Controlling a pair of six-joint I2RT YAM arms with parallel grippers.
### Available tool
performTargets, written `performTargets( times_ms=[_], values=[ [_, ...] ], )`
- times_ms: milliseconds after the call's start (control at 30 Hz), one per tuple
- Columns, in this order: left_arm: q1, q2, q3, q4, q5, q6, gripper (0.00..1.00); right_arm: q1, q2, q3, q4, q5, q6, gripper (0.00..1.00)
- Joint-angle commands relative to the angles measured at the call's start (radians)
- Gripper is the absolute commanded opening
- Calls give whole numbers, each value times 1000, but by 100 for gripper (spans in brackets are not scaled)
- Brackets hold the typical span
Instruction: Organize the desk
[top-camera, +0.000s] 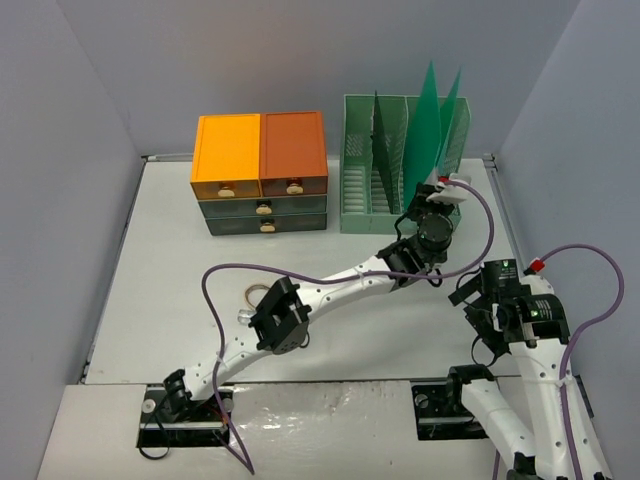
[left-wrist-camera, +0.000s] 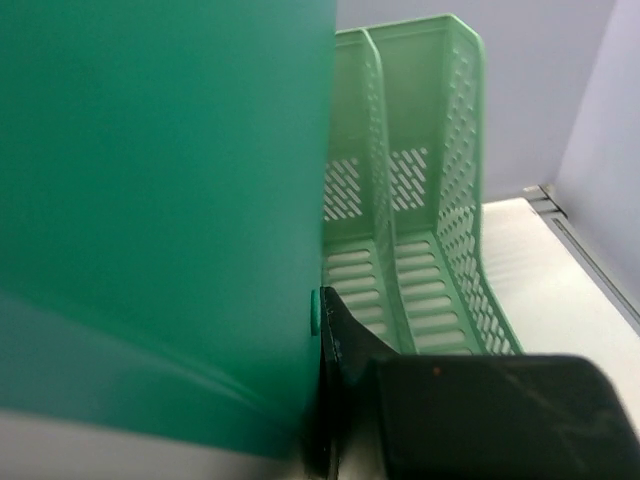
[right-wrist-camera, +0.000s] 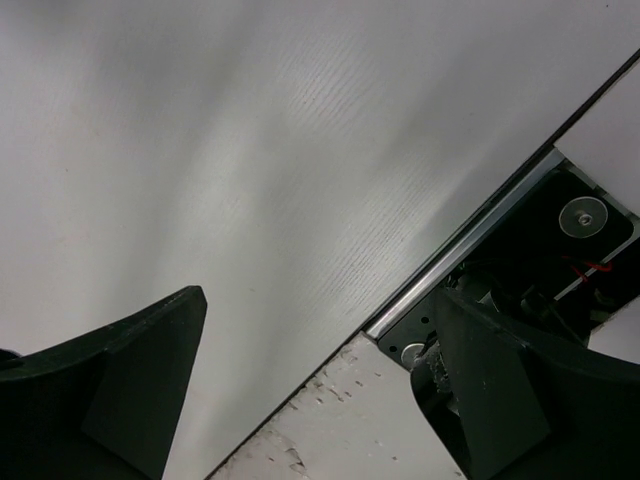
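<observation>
Left jaws seemingly clamp a green folder (left-wrist-camera: 160, 200) by the rack (left-wrist-camera: 455, 200); right jaws apart.

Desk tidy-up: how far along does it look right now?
Looks nearly done: a dark green folder stands in the file rack. In hand: the left gripper is shut on a bright green folder at that rack, not yet released. Left: a rubber band lies on the desk; the right gripper hangs open, empty, over the near edge.
</observation>
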Motion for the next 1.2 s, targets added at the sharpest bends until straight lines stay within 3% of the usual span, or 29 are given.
performTargets(
  times_ms=[0, 467, 1167],
  values=[
    [53, -29, 114, 164, 50, 18, 0, -3, 50, 39, -4, -2, -75, 94],
    [113, 113, 258, 131, 211, -102, 0, -3, 81, 29, 47, -38, -111, 94],
    [124, 147, 102, 165, 211, -168, 0, -3, 82, -10, 86, -63, -118, 95]
  ],
)
